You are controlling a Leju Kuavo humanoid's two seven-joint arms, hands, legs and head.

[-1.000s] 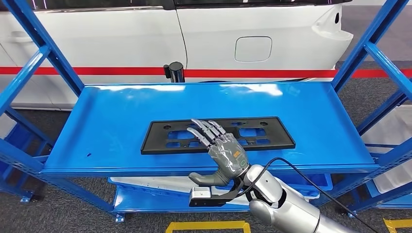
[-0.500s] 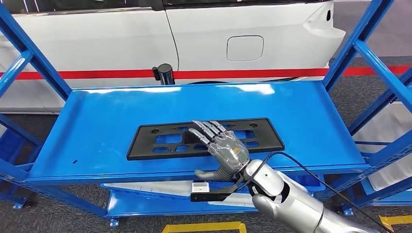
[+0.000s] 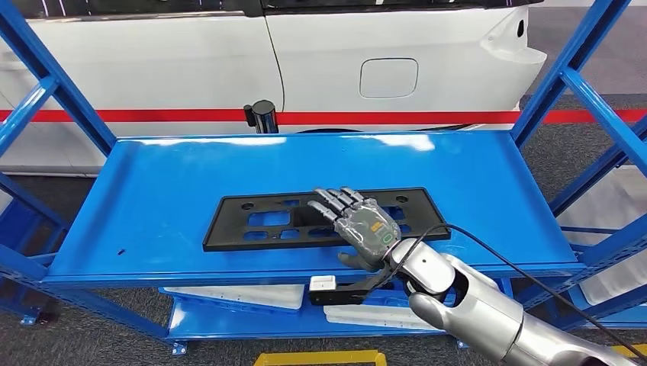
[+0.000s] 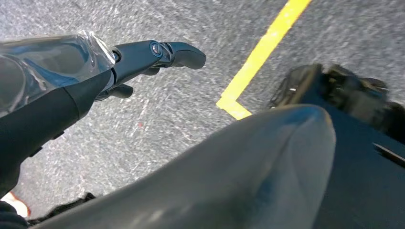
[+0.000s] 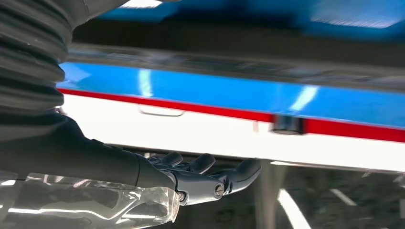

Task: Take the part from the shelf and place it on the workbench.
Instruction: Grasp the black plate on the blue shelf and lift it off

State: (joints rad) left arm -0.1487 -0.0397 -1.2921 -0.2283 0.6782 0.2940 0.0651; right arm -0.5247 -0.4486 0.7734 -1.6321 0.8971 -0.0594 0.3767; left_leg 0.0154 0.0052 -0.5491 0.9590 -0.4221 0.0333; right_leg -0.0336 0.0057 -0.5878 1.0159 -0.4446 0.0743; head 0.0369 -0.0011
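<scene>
A flat black plastic part (image 3: pixel 252 221) with several cut-outs lies lengthwise on the blue shelf board (image 3: pixel 168 183), near its front edge. My right hand (image 3: pixel 362 229) reaches in from the lower right and lies spread over the part's right half. Its fingers (image 3: pixel 336 200) stretch out flat and apart, and the thumb sits by the shelf's front lip. It grips nothing. In the right wrist view that hand (image 5: pixel 200 179) has its fingers extended. My left hand (image 4: pixel 157 52) hangs over grey floor, fingers loosely extended and holding nothing.
Blue shelf uprights (image 3: pixel 53 84) and braces (image 3: pixel 564 76) frame both ends of the board. A white car (image 3: pixel 381 46) with a red stripe and a black post (image 3: pixel 262 116) stand behind. White parts (image 3: pixel 236 296) lie on the lower shelf. Yellow floor lines (image 3: pixel 320 357) run in front.
The camera has shifted a little. My right hand has moved forward and lower onto the right half of the black part, with the thumb now up at the shelf's front edge.
</scene>
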